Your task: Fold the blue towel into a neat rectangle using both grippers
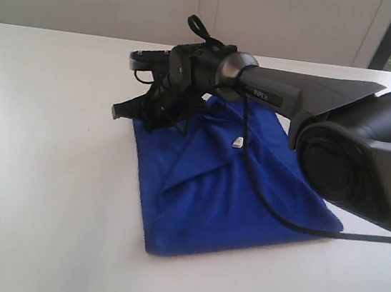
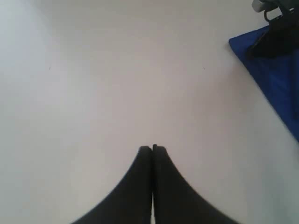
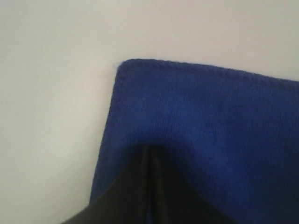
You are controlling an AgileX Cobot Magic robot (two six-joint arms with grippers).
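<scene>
The towel (image 1: 202,204) lies in the middle of the picture on the white table (image 1: 34,168). It is not a neat shape yet. One flap is folded over at a slant, so there are more folds to do, I think. The right arm (image 1: 317,97) comes in from the right side of the picture and reaches over the towel to its upper left corner. The right gripper (image 1: 122,110) sits low there, with its jaws squeezed together and the tips down on the blue cloth, close to the corner (image 3: 122,65). I think it is there because a corner is the best place to pick up a towel for a fold. I cannot tell if any cloth is pinched between the jaws. The left gripper (image 2: 153,150) is out over bare table, well apart from the towel, with its jaws pressed tight and nothing in them. It looks like it is waiting for its turn. A thin black cable (image 1: 356,238) hangs from the arm and trails over the towel. A small white tag (image 1: 238,142) shows near the towel's top edge, but it is too small to read. The arm has a little label (image 1: 267,96) too, and its words are too blurry to read.
</scene>
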